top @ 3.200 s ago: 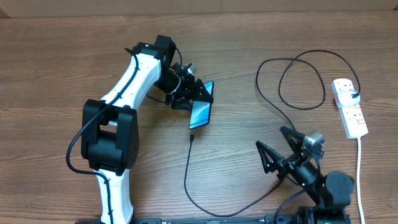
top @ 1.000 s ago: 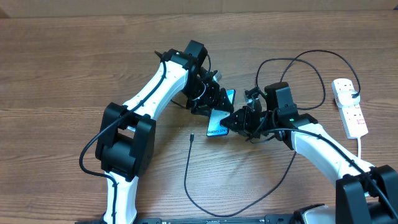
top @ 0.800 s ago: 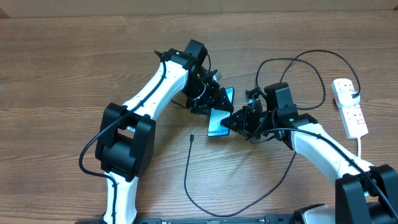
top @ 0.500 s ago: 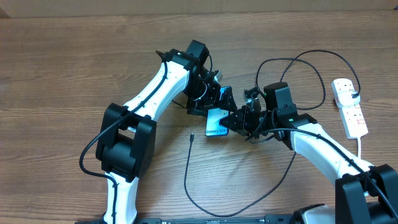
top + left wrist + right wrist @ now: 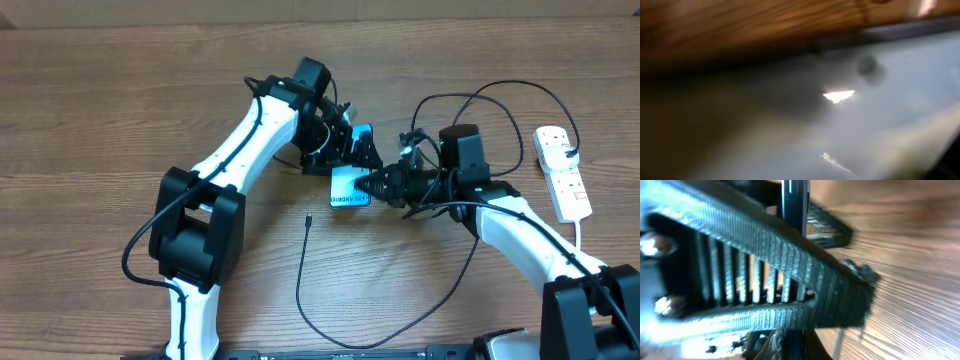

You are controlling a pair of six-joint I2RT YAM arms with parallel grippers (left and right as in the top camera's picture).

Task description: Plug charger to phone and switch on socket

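Left gripper (image 5: 352, 150) wide open at phone (image 5: 348, 187) 12 o'clock end, gripping nothing. Right gripper (image 5: 368, 186) closed at phone's 3 o'clock edge. Phone held above mid-tabletop (image 5: 100, 100). Cable tip (image 5: 309, 219) loose at phone's 7 o'clock, unplugged. Power strip (image 5: 562, 172) far at 3 o'clock, untouched.

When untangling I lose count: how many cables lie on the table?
2. The black charger cable loops from mid-table to the socket; a white cord leaves the socket's near end.
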